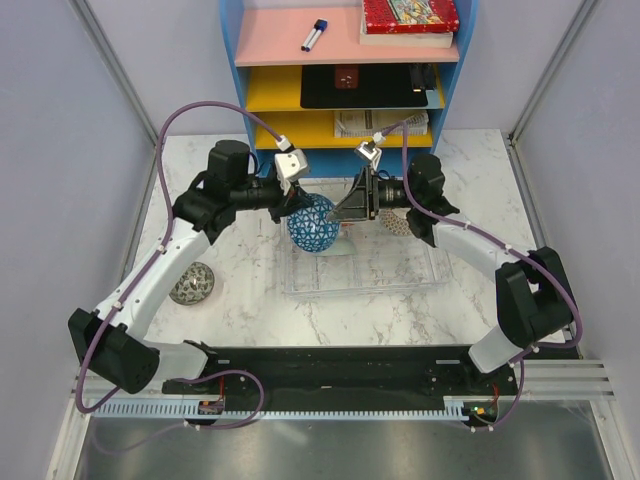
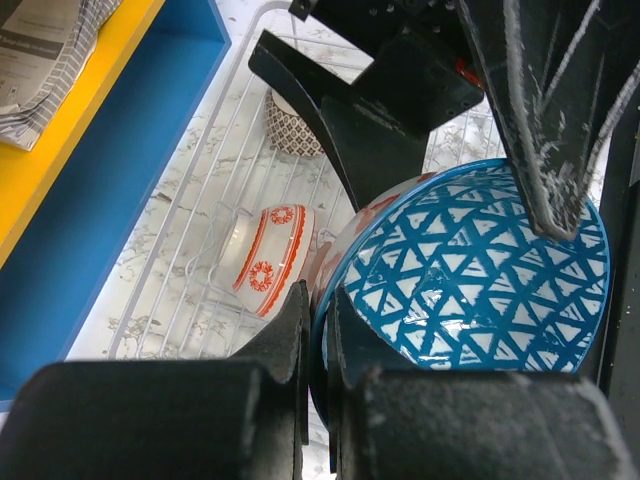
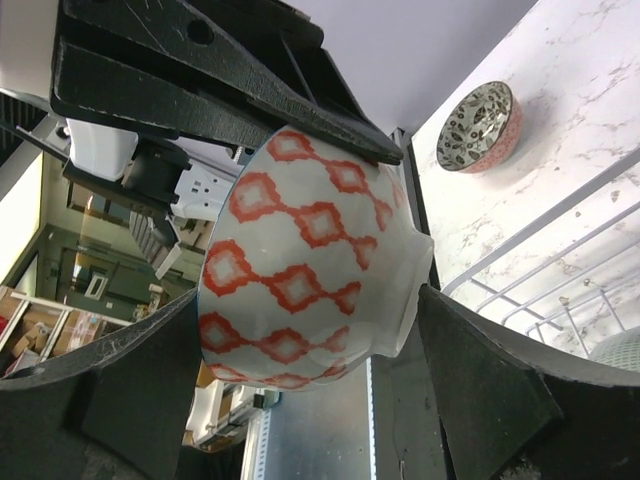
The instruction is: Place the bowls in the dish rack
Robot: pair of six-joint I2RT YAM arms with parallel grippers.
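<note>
Mid-air over far-left part of dish rack (image 1: 370, 272): blue bowl (image 2: 480, 270), tipped on edge, rim pinched by L gripper (image 2: 318, 305), fingers narrow, one inside the wall, one outside. R gripper (image 3: 310, 310) set wide, fingers either side of same bowl; firm contact not clear from any view, so grip cannot be told. White outer wall w/ orange-red diamonds in R wrist view judged to be this bowl's exterior. Handling, est.: glazed ceramic, so rigid, moderately heavy for its size, slippery, prone to chipping on knocks; best taken at rim w/ wall between pads, or across body foot-to-mouth; to be lowered gently between ribs, not dropped. Count: bowls, 4 in view. One held; orange-red & white bowl (image 2: 270, 260) on its side in rack; lattice-patterned bowl (image 2: 290, 125) at rack's far-right end, apparently inside; grey-green bowl (image 1: 192, 283) on table (image 1: 250, 335), left of rack, well apart. Racks, 1. Arms, 2.
</note>
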